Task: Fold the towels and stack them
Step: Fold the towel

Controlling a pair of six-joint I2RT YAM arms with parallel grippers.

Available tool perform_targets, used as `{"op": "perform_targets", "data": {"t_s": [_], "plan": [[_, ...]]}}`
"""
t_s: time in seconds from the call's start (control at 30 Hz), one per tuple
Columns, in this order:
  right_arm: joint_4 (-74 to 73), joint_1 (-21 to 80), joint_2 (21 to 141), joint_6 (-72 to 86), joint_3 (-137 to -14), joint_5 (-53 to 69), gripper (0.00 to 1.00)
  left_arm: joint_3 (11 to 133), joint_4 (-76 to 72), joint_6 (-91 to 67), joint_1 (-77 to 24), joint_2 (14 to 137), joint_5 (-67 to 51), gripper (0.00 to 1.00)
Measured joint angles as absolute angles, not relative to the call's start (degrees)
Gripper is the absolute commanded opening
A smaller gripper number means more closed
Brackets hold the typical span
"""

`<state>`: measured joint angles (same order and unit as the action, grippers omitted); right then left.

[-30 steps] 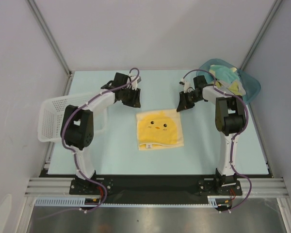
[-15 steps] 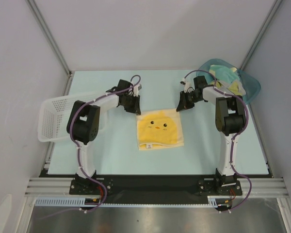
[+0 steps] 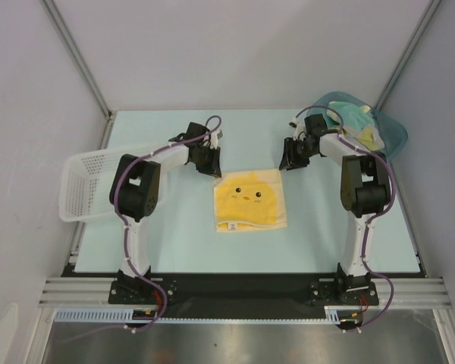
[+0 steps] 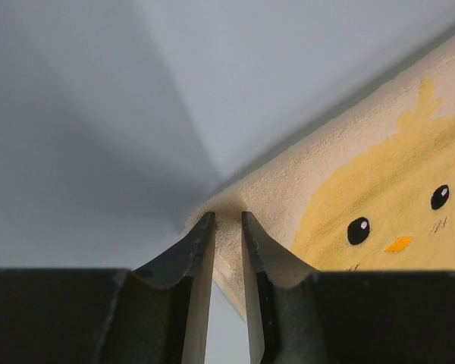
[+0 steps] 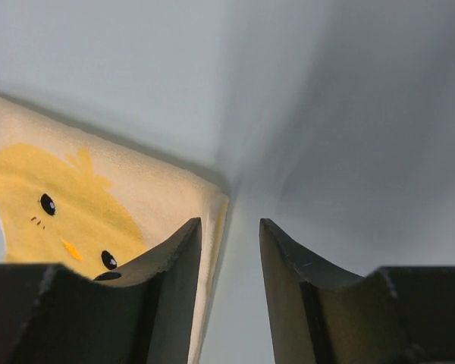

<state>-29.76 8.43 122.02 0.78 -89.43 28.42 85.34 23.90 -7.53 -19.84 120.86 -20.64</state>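
Note:
The yellow chick-face towel lies flat in the middle of the table. My left gripper is at its far left corner. In the left wrist view the jaws stand almost together, with that corner of the towel showing between the tips. My right gripper is at the far right corner. In the right wrist view it is open, its left finger over the towel edge and the corner just beyond the tips. More towels, teal and pale yellow, lie heaped in the tub.
A teal translucent tub stands at the far right corner, behind the right arm. A white mesh basket lies on its side at the left edge, beside the left arm.
My left arm has moved down to the towel's far left corner. My right gripper has shifted slightly toward the far right corner. The towel has not moved.

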Motion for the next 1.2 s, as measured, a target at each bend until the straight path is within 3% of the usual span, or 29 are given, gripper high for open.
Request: {"op": "perform_targets", "data": {"t_s": [0.27, 0.33, 0.43, 0.7, 0.93, 1.2], "plan": [[-28.6, 17.4, 109.4, 8.3, -82.0, 19.6, 0.38, 86.0, 24.1, -7.6, -19.8, 121.3, -21.2, 0.29], [-26.9, 21.7, 106.4, 9.5, -79.2, 19.3, 0.37, 86.0, 24.1, -7.7, -19.8, 121.3, -21.4, 0.34], [-25.1, 27.6, 104.6, 10.6, -76.6, 19.0, 0.35, 86.0, 24.1, -8.4, -19.9, 121.2, -21.8, 0.50], [-24.8, 32.0, 101.7, 16.0, -67.7, 15.6, 0.33, 85.0, 27.8, -11.5, -20.1, 113.9, -15.1, 0.56], [-26.4, 31.0, 93.7, 21.3, -61.1, 11.2, 0.34, 67.2, 25.5, -19.7, -22.9, 92.2, -12.6, 0.64], [-29.2, 27.4, 87.9, 29.8, -56.2, 4.1, 0.36, 52.7, 23.2, -30.2, -32.5, 83.7, -14.0, 0.69]]}}
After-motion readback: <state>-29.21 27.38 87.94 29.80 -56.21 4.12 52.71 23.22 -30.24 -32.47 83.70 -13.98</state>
